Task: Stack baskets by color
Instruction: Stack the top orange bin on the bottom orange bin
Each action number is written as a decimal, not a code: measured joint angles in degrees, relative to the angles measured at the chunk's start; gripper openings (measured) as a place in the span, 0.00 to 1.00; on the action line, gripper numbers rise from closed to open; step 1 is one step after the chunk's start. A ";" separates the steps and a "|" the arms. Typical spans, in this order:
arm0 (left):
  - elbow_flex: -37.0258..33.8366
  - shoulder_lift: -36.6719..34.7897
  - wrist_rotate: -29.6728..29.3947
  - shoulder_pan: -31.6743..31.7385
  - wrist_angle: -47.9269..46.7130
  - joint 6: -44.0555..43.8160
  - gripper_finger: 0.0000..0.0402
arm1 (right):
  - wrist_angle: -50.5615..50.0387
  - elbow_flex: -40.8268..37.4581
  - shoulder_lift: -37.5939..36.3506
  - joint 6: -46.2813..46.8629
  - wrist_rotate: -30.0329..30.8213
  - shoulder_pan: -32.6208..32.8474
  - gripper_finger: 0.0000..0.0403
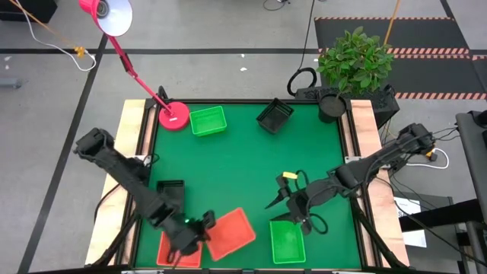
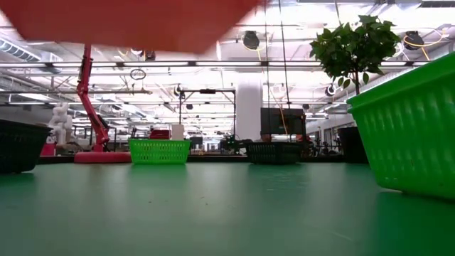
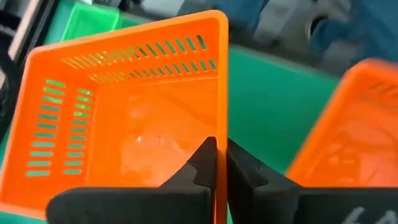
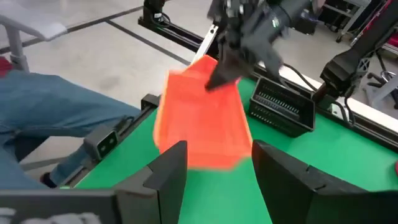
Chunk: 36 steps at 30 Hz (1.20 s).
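My left gripper is shut on a red-orange basket and holds it above the table's near left part. In the low view that basket floats at the top. A second red-orange basket lies under the left arm, and a black basket stands just behind it. My right gripper hangs open with nothing in it, above and just behind a green basket that rests on its base near the front edge. Another green basket and another black basket stand at the far side. My left gripper pinches one side wall of the red-orange basket at its rim, one finger inside the basket and one outside. The fingers come slanting down from the table's left. The basket is lifted clear of the table and hangs tilted.
A pink lamp base sits at the far left corner, its arm reaching up and off the table. A potted plant stands at the far right corner. The green mat's middle is bare.
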 joint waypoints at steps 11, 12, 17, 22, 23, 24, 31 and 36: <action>0.04 -4.41 -5.13 -12.14 -5.90 -5.92 0.07 | 6.77 -7.09 -2.68 2.05 1.78 -0.02 0.43; 0.04 -4.41 -5.74 -12.89 -5.89 -6.59 0.07 | 8.79 -7.49 -1.92 1.71 1.75 -0.19 0.43; 0.04 -4.41 -6.39 -14.65 -5.88 -9.14 0.02 | 20.40 -7.45 6.37 -2.38 1.65 -0.36 0.43; 0.04 -4.41 -6.50 -14.90 -5.89 -8.95 0.06 | 24.52 -0.06 17.90 -7.40 -0.54 -0.75 0.42; 0.04 -4.41 -6.50 -14.94 -5.84 -8.94 0.07 | 24.45 1.78 19.89 -7.52 -1.41 -0.87 0.42; 0.04 -4.41 -6.50 -14.94 -5.86 -8.97 0.07 | 24.41 3.62 21.81 -7.57 -2.05 -0.93 0.42; 0.04 -4.41 -4.73 -16.42 -6.50 -11.81 0.02 | 22.94 10.59 29.45 -10.79 -3.24 -0.89 0.42; 0.04 -4.71 -4.73 -19.75 -10.30 -14.74 0.05 | 19.56 10.62 28.36 -10.63 -3.20 -0.78 0.42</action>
